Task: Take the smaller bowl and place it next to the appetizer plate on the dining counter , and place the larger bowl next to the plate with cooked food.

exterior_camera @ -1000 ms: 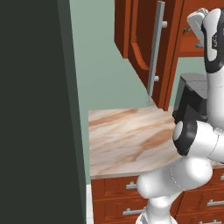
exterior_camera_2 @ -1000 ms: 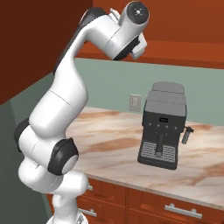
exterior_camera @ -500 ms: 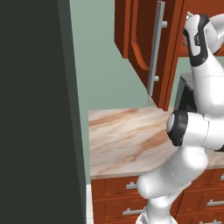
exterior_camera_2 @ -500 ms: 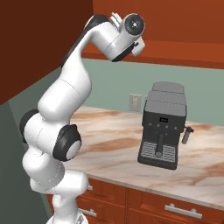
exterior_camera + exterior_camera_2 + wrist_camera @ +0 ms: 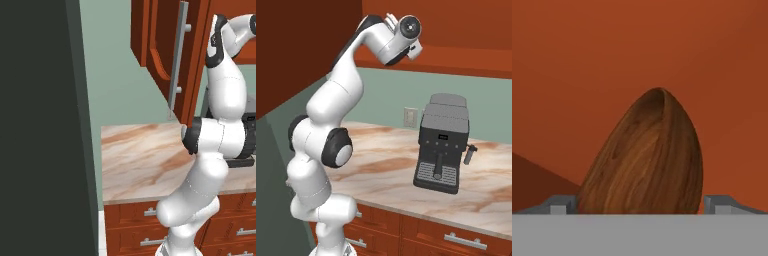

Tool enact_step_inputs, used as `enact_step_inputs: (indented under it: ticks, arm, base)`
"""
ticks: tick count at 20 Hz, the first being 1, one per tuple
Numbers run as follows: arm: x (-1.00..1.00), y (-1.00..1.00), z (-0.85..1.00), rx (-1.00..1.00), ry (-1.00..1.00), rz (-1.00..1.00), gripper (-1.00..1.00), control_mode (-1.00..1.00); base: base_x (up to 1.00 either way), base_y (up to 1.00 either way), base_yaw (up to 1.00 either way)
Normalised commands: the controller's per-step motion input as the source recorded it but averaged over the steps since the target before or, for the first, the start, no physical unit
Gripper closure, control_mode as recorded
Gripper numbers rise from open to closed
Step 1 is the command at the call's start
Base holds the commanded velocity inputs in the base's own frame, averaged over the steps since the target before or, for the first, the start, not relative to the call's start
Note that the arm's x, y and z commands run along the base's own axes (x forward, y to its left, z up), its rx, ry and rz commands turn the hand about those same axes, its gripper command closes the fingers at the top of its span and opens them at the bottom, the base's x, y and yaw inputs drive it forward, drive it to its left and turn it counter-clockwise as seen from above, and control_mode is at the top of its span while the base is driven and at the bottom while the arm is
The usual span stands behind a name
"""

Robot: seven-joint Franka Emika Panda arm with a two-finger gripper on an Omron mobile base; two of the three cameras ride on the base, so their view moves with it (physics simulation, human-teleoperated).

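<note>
1. The arm is shown raised higher than a second earlier, its wrist brought up against the red-brown upper cabinet [image 5: 456, 25].
2. The gripper [image 5: 641, 204] is seen with its fingers [image 5: 559, 204] spread wide, one on either side of the smaller bowl [image 5: 644, 160]; whether they touch it cannot be told.
3. The smaller bowl is seen edge-on, tilted, before a red-brown surface.
4. The coffee machine [image 5: 442, 142] is unmoved on the marble wall counter [image 5: 381, 170].

arm [image 5: 331, 125] reared high, end effector [image 5: 640, 207] jaws spread wide
</note>
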Motion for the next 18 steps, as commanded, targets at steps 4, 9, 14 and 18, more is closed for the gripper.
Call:
enact_step_inputs:
  ticks: [4,9,14,18]
  arm:
    - [0.11,0.0,-0.14,-0.04,0.18,0.0,-1.0,-1.0]
    - [0.24,0.0,-0.42,-0.14,0.33,0.0,-1.0,-1.0]
    - [0.27,-0.01,-0.42,-0.06,0.11,-0.04,1.0,-1.0]
    - [0.29,0.0,-0.73,0.0,-0.13,-0.12,1.0,-1.0]
  base:
    - [0.0,0.0,0.0]
    - [0.0,0.0,0.0]
    - [0.0,0.0,0.0]
    - [0.0,0.0,0.0]
